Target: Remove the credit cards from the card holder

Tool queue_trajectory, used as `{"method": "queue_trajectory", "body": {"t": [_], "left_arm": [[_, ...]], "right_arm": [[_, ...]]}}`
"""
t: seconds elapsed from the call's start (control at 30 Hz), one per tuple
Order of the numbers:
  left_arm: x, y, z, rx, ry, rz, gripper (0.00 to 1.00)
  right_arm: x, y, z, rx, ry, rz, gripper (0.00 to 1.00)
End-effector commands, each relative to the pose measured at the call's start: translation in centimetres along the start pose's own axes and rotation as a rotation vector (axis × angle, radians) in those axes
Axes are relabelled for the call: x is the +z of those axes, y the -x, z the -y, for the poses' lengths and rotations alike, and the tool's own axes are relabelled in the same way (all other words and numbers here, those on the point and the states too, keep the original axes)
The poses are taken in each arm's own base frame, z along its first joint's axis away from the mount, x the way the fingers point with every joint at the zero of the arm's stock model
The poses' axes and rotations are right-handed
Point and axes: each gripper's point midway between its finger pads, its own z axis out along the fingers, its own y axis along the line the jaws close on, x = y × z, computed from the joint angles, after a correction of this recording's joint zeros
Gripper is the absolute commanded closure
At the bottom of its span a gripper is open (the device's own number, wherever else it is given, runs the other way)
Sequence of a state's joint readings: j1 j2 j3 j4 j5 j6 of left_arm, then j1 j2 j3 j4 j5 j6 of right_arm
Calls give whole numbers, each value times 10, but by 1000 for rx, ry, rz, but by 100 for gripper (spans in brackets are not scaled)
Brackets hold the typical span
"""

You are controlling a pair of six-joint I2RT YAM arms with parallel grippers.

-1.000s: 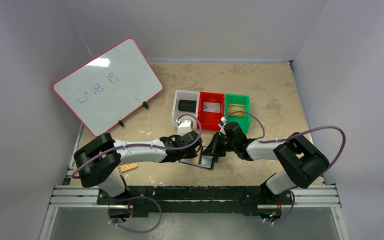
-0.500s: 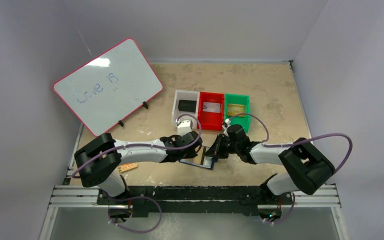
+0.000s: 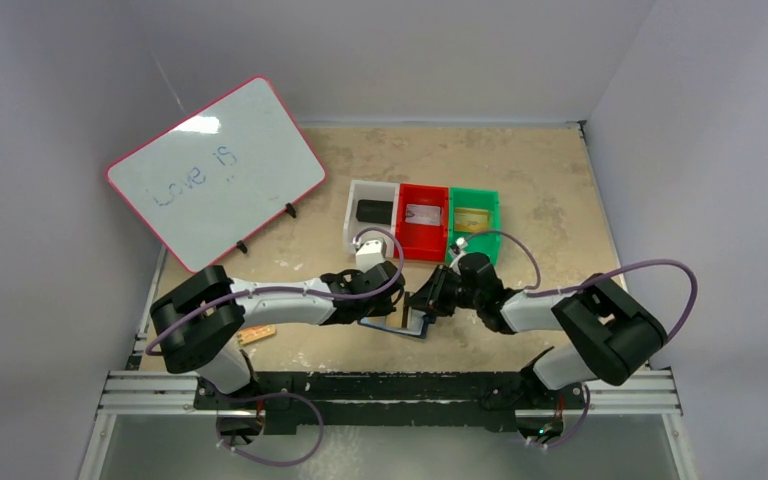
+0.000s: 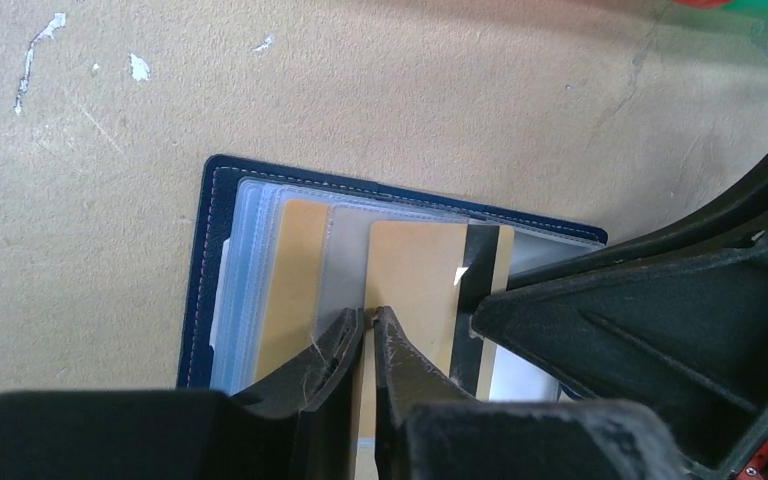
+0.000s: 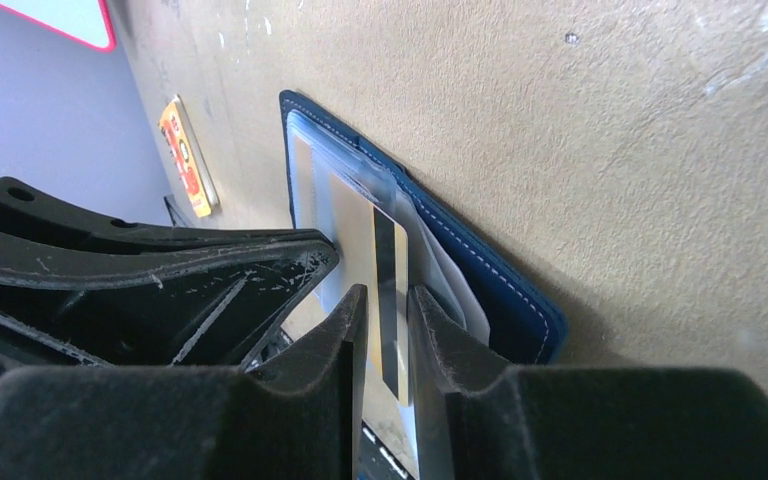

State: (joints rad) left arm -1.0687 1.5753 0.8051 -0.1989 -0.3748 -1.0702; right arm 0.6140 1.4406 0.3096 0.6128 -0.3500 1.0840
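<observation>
Careful, your left gripper (image 4: 368, 325) is still closing on the credit card's edge while your right gripper (image 5: 390, 302) stands slightly spread astride it, so it could slip free.

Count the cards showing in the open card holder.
2. A tan card sits in a clear sleeve toward the left of the navy card holder. A striped card is just right of it, near the holder's middle. Others may be hidden in the sleeves.
</observation>
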Motion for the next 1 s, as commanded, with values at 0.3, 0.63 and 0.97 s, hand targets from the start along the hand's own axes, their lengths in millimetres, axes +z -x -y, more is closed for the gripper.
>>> {"method": "queue_trajectory", "body": {"t": [0.3, 0.63, 0.97], "left_arm": [[3, -12, -28, 36, 94, -26, 94], [5, -16, -29, 40, 93, -39, 97], [5, -17, -31, 42, 99, -41, 99]], "right_arm": [[-6, 3, -10, 5, 101, 49, 84], [0, -1, -9, 20, 120, 28, 77], [-4, -7, -4, 9, 122, 11, 98]]}}
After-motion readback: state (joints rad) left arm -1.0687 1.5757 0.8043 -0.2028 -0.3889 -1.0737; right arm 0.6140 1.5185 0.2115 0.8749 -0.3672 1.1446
